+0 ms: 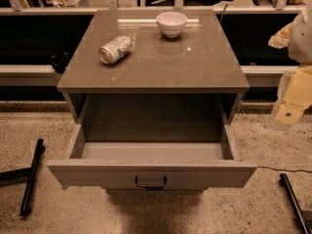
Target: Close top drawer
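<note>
- While the top drawer (pixel 151 172) stood open at 6 o'clock, the gripper (pixel 292 104) hung at 3 o'clock.
- Open or closed, I could not tell.

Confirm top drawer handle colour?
Black handle on top drawer, camera view; gripper at frame's right edge.

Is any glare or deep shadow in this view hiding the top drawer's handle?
Camera view: no. Glare streaks the cabinet top beside the bowl; the top drawer is dim toward the back, but its black handle stands out on the lit front; shadow pools on the floor beneath; the gripper sits at the right edge.
</note>
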{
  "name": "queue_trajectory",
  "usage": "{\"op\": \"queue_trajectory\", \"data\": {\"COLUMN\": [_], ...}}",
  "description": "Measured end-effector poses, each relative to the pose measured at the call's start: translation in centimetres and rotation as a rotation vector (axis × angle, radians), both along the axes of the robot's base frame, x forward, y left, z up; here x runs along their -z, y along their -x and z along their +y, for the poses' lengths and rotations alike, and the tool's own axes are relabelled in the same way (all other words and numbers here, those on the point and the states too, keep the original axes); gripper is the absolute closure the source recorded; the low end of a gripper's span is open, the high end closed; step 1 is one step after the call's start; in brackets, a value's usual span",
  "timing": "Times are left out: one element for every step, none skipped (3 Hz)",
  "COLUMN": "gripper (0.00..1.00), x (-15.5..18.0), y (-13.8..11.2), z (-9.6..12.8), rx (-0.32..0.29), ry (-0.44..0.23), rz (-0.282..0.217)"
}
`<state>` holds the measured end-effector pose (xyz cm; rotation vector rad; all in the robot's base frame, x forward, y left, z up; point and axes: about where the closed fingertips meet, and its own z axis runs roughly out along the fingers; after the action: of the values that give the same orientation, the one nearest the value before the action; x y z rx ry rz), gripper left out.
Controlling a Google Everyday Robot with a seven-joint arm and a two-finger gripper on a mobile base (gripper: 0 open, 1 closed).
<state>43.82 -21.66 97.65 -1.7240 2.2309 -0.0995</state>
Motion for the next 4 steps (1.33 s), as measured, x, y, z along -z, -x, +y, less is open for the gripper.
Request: {"op": "queue_trajectory", "data": {"gripper": [0.0, 0.0, 0.0, 0.0], "x": [0.0, -0.1, 4.3, 8.7], "y": [0.0, 0.0, 2.3, 5.3], "z": [0.0, 0.4, 2.8, 5.8], "rx": [0.0, 0.036, 0.126, 0.154], "ry": [0.0, -0.009, -0.109, -0.159], "rz": [0.0, 0.021, 0.184, 0.32]}}
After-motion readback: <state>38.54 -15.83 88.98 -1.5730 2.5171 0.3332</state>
